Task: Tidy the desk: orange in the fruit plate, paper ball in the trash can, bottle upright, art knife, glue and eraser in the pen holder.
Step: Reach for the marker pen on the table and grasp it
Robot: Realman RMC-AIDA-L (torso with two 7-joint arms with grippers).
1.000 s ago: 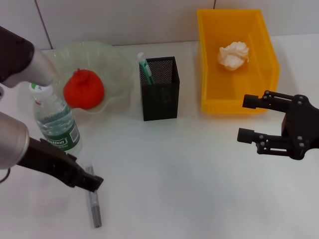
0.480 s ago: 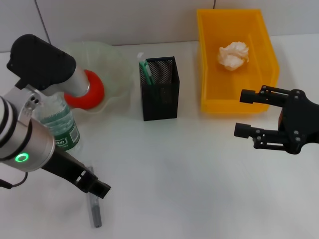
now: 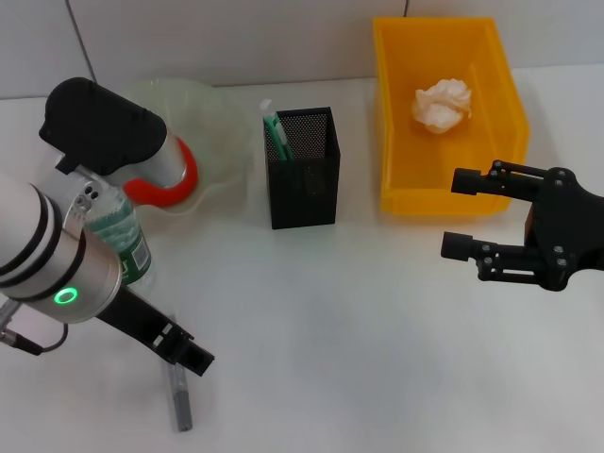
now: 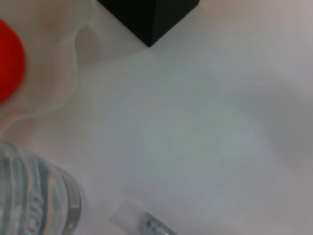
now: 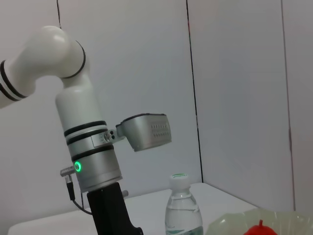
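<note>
The orange (image 3: pixel 179 173) lies in the pale fruit plate (image 3: pixel 222 123), partly hidden by my left arm. Below it the bottle (image 3: pixel 127 247) stands upright, its top covered by that arm. A grey art knife (image 3: pixel 180 406) lies on the table near the front edge, and my left gripper (image 3: pixel 189 354) hovers just over its far end. The black mesh pen holder (image 3: pixel 304 170) holds a green-and-white stick (image 3: pixel 274 130). The paper ball (image 3: pixel 442 104) rests in the yellow trash can (image 3: pixel 396 113). My right gripper (image 3: pixel 460 213) is open in front of the can, holding nothing. The eraser is out of view.
The left wrist view shows the knife's tip (image 4: pixel 146 225), the bottle (image 4: pixel 34 200), the plate's rim (image 4: pixel 63 73) and a corner of the pen holder (image 4: pixel 151 19). A white wall stands behind the table.
My left arm has swung in over the bottle and orange, and its gripper has slid a little right and down along the knife. The right gripper has drifted slightly left.
</note>
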